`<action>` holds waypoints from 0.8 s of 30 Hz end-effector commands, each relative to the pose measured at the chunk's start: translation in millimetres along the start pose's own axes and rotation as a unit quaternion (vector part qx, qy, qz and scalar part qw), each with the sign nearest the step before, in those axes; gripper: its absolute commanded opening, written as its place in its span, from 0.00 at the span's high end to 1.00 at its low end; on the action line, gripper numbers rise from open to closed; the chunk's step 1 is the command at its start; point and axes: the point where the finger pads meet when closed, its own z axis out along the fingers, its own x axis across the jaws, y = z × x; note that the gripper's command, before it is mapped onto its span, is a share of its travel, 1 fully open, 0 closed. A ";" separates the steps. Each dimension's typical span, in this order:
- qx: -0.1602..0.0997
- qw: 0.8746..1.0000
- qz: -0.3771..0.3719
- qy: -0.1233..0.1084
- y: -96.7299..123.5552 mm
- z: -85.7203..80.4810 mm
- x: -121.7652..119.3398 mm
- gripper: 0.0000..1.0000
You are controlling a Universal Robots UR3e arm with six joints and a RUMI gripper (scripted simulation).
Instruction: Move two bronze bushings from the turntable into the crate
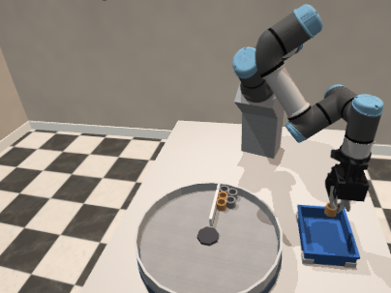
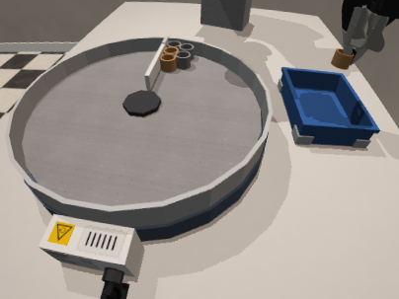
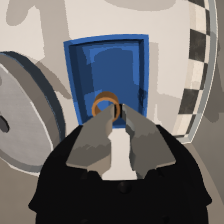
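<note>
Claw: the gripper (image 1: 337, 206) (image 2: 350, 52) (image 3: 117, 104) is closed on the wall of a bronze bushing (image 1: 330, 210) (image 2: 342, 58) (image 3: 105, 106), one fingertip inside its open ring.
Held bushing: it hangs in the air at the far end of the crate, above rim height.
Crate: the blue crate (image 1: 326, 259) (image 2: 328, 136) (image 3: 112, 65) sits on the pale table (image 1: 194, 149) (image 2: 222, 256) (image 3: 55, 20), right of the turntable and apart from it; a shadow falls across its blue floor.
Turntable: the round grey turntable (image 1: 174, 255) (image 2: 99, 142) (image 3: 17, 110) carries five bushings, clustered at its far side inside the raised rim.
Bronze pair: two bronze bushings (image 1: 221, 205) (image 2: 168, 63) stand upright, one nearer than the other, just right of a white divider (image 1: 213, 208) (image 2: 154, 67).
Grey trio: three grey bushings (image 1: 230, 202) (image 2: 183, 60) stand upright beside the bronze pair, on its far and right sides.
Hub: a dark disc (image 1: 208, 236) (image 2: 141, 103) marks the turntable's middle, near the divider's near end.
</note>
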 end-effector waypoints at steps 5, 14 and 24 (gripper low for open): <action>-0.001 1.000 0.000 0.001 0.7 0.3 0.4 1.00; -0.001 1.000 0.000 0.001 0.8 30.7 0.8 1.00; -0.001 1.000 0.000 0.001 0.9 58.4 1.1 1.00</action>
